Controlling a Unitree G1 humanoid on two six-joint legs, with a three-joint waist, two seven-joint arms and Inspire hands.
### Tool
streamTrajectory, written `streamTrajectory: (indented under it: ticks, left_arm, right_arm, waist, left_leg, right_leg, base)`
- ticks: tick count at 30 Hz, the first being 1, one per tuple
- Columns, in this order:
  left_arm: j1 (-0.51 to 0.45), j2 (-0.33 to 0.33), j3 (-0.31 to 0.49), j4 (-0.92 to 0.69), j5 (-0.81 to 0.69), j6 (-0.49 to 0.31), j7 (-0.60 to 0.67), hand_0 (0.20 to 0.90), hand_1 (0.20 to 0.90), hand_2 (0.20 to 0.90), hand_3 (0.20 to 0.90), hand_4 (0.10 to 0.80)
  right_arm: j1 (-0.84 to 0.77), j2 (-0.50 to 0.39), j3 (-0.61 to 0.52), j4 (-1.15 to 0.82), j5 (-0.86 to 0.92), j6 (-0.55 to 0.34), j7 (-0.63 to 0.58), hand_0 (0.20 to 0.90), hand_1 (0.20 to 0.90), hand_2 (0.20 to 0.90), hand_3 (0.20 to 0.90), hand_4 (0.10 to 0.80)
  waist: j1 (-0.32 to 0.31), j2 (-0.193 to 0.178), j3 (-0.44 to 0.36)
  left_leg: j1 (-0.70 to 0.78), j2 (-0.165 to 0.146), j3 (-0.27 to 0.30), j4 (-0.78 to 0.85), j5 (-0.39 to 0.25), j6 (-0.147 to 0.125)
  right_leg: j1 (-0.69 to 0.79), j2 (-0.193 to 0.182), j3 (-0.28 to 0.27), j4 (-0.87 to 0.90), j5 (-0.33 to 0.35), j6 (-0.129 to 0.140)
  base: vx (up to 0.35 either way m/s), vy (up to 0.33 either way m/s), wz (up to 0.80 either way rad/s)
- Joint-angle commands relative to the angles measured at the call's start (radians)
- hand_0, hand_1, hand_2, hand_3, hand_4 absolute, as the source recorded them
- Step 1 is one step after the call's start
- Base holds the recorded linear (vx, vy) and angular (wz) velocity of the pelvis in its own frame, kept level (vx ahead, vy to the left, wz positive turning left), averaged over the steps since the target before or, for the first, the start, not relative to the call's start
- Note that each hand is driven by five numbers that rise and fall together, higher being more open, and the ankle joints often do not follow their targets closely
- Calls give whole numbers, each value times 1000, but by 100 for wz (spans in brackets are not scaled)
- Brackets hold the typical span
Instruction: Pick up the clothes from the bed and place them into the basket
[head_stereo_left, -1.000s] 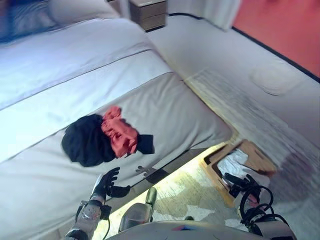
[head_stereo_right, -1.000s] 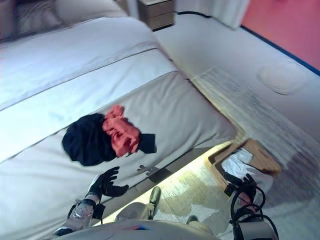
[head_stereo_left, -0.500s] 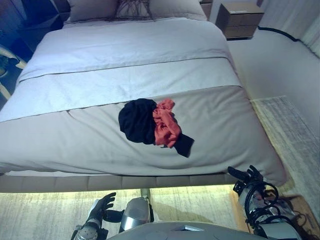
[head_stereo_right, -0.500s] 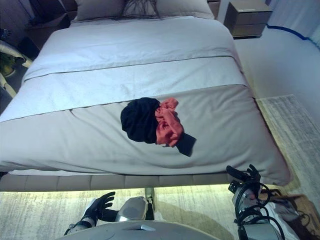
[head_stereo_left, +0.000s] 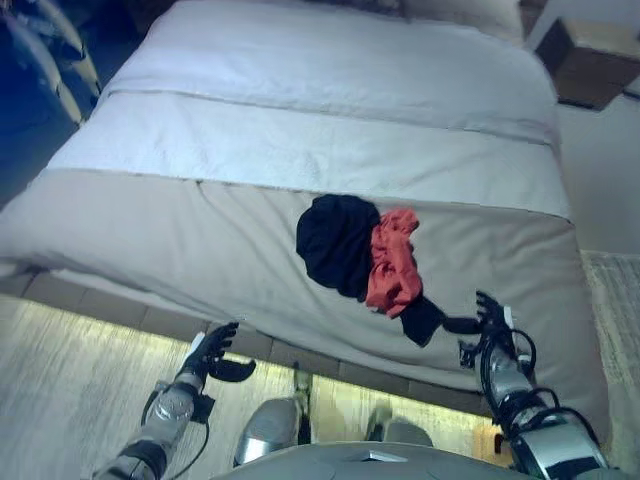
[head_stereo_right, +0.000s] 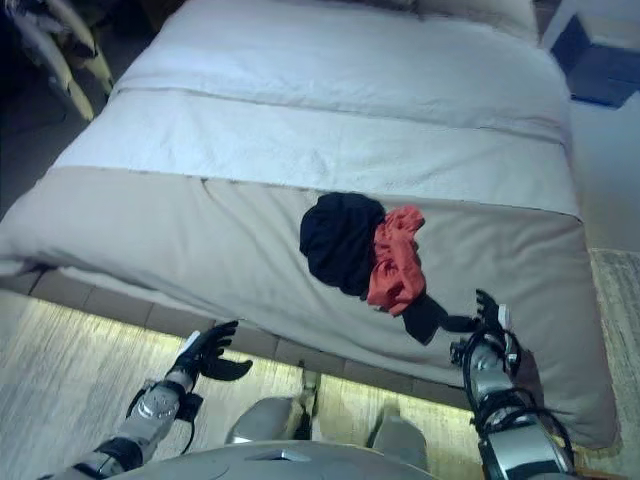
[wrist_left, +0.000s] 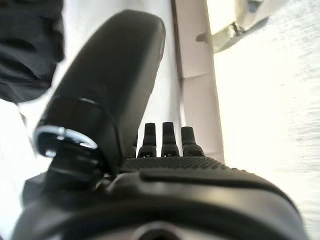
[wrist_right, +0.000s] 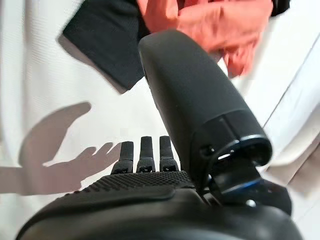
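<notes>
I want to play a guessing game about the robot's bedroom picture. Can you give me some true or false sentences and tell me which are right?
1. A black garment and a red garment lie touching each other on the bed. True.
2. The right hand is holding the red garment. False: the hand is open, over the bed cover near the black garment's end piece, and grips nothing.
3. The left hand is open, low by the near edge of the bed. True.
4. The clothes are already in a basket. False: both lie on the bed, and only a small edge of the basket shows.
5. The red garment lies on the left-arm side of the black one. False: it lies on the right-arm side.
</notes>
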Motion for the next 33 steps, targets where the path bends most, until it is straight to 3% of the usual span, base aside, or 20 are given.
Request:
streamTrajectory:
  ticks: [1,5,12,15,22,25,29,30,31,33]
  left_arm:
    - [9,35,4,-64,-14,-23,29,900,900,900,900,800]
    - [9,41,-5,-40,2,-51,32,900,900,900,900,800]
    - [35,47,-4,-47,-36,-114,-10,900,900,900,900,800]
    - [35,45,-9,-62,-60,-130,-12,900,900,900,900,800]
    - [48,65,-1,-144,-74,-130,-17,900,900,900,900,800]
    - [40,73,4,-156,-81,-120,-18,900,900,900,900,800]
    - [31,73,2,-162,-83,-116,-16,900,900,900,900,800]
    - [30,73,1,-167,-81,-111,-14,900,900,900,900,800]
    - [32,73,3,-172,-74,-107,-15,900,900,900,900,800]
    - [33,78,4,-184,-70,-96,-17,900,900,900,900,800]
  right_arm:
    - [-123,-149,51,-54,-42,-58,-27,900,900,900,900,800]
    - [-233,-214,71,-30,-57,-55,-22,900,900,900,900,800]
    - [-363,-276,100,-19,-61,0,-28,900,900,900,900,800]
    - [-426,-284,125,11,-62,2,-10,900,900,900,900,800]
    - [-490,-252,175,10,-47,23,71,900,900,900,900,800]
    - [-500,-222,206,50,-20,97,157,900,900,900,900,800]
    - [-494,-191,213,97,2,92,175,900,900,900,900,800]
    - [-489,-178,214,104,-24,92,176,825,825,825,812,712]
    - [-480,-172,220,103,-31,95,165,300,300,300,200,100]
    - [-469,-164,223,98,-18,103,146,300,300,300,200,100]
  waist:
    - [58,-21,22]
    - [109,-15,64]
    - [157,54,112]
    - [172,71,128]
    - [196,85,153]
    - [205,93,160]
    - [212,100,162]
    - [214,100,161]
    - [216,98,159]
    - [216,93,157]
  left_leg:
    - [-45,122,8,102,-91,-113]
    - [-117,125,-46,113,-66,-132]
    - [-231,77,-107,191,-53,-120]
    - [-274,63,-125,234,-81,-123]
    - [-339,52,-128,275,-84,-118]
    - [-351,53,-126,282,-82,-118]
    - [-344,55,-127,270,-76,-123]
    - [-336,56,-126,260,-73,-126]
    - [-328,55,-126,251,-72,-128]
    - [-314,58,-126,239,-70,-132]
  right_leg:
    - [61,27,-54,-46,85,5]
    - [41,43,-99,-47,68,-16]
    - [-77,3,-139,85,36,-44]
    - [-126,-12,-127,145,2,-40]
    - [-182,-28,-139,182,-3,-39]
    - [-188,-34,-144,196,-9,-38]
    - [-169,-29,-154,178,-10,-39]
    - [-157,-25,-157,164,-8,-37]
    - [-144,-21,-159,148,-5,-35]
    - [-120,-14,-164,124,-1,-33]
  base:
    - [-98,-296,46]
    - [8,-105,29]
    - [41,27,26]
    - [85,10,7]
    - [-7,-3,11]
    - [2,7,8]
    - [2,2,-1]
    - [-4,-13,3]
    - [-6,-17,3]
    - [0,-35,1]
